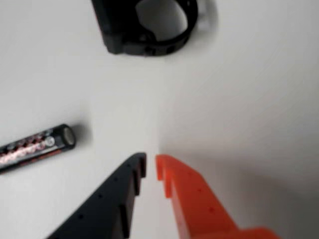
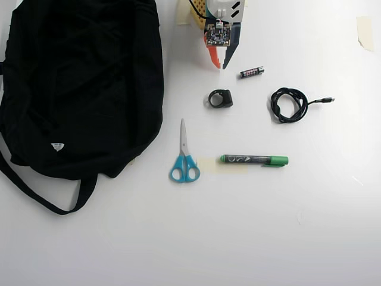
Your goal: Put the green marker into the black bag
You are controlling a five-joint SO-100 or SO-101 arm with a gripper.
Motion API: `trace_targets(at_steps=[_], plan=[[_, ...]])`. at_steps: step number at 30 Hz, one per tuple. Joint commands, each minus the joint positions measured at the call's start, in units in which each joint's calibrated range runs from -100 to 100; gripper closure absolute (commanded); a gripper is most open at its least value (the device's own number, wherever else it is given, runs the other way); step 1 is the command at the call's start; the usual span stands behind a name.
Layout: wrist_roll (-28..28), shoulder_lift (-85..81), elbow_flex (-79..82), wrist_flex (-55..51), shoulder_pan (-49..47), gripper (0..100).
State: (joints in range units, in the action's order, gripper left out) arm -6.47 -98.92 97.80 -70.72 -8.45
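White tabletop [image 1: 259, 74] across the wrist view, with the gripper [image 1: 151, 167] entering from the bottom edge: dark finger [image 1: 112, 204] on the left, orange finger [image 1: 199, 204] on the right, tips nearly together with only a thin gap, nothing clamped between them. Black battery [image 1: 35, 148] with red and white print at the left edge, lying flat, near the dark finger but apart from it. Small black ring-shaped clip [image 1: 149, 30] at the top, somewhat blurred. Overhead view: black bag [image 2: 83, 83] filling the upper left, white logo patch [image 2: 57, 146] near its lower edge, thin strap [image 2: 41, 196] looping below. Gripper [image 2: 219, 64] at top centre, pointing down the picture, fingers close together and empty. Battery [image 2: 252, 72] just right of the fingertips; ring-shaped clip [image 2: 220, 99] just below them. Coiled black cable [image 2: 290, 104] further right. Blue-handled scissors [image 2: 184, 158] below, blades pointing up the picture. Green marker [image 2: 254, 159] lying flat and horizontal right of the scissors, green cap at its right end, well apart from both gripper and bag.
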Motion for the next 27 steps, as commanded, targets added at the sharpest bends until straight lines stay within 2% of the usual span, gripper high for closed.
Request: trace_targets(at_steps=[1, 19, 27], plan=[[0.18, -0.75, 1.48, -0.08, 0.37, 98], [-0.29, -0.75, 0.94, 0.17, 0.15, 98], [-0.29, -0.58, -3.19, 8.36, -0.15, 98]])
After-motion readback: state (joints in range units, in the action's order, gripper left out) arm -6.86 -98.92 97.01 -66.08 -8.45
